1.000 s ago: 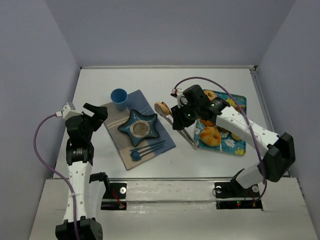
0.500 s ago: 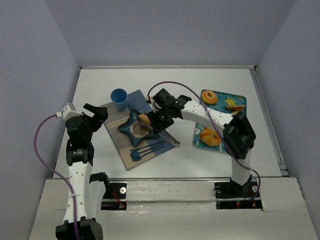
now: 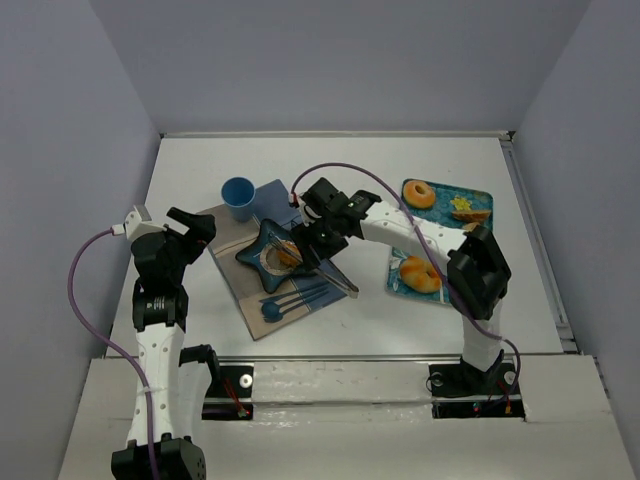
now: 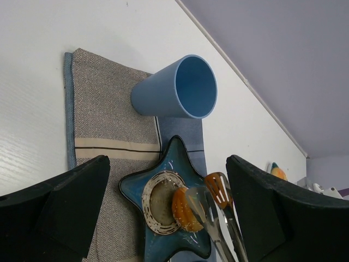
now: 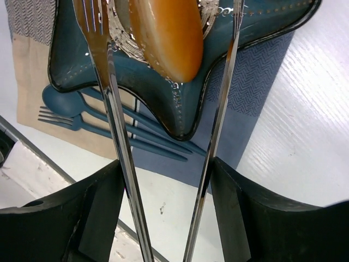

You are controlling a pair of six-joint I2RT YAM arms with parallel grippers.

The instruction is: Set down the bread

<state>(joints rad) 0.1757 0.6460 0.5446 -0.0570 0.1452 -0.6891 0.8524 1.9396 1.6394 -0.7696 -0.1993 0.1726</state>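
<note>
Resting in the middle of the blue star-shaped dish [image 3: 255, 257], the bread [image 3: 288, 252] lies on its side with its browned face up; the dish sits on a striped cloth [image 3: 228, 268] left of the middle of the table [image 3: 400, 160], nearer the left edge than the right. The right gripper [image 3: 312, 245] reaches across from the right and clasps a pair of metal tongs [image 5: 114, 125] between its fingers. The tongs' two arms stand spread, one on each side of the bread. The right arm is clear of the bread in the wrist view, while the forked left tip sits so close that it may be touching, though I cannot tell.

A blue cup [image 3: 238, 196] stands upright at the far corner of the cloth, just beyond the dish; blue cutlery [image 3: 290, 298] lies on the cloth's near part, beside the dish's near points. A patterned tray [image 3: 440, 190] lies toward the right edge of the table, well apart from the dish; it carries a doughnut [image 3: 419, 193] at its far end and a larger orange pastry [image 3: 420, 272] at its near end.

The left gripper [image 3: 188, 225] hangs over the left corner of the cloth with its fingers wide apart, nothing between them.
</note>
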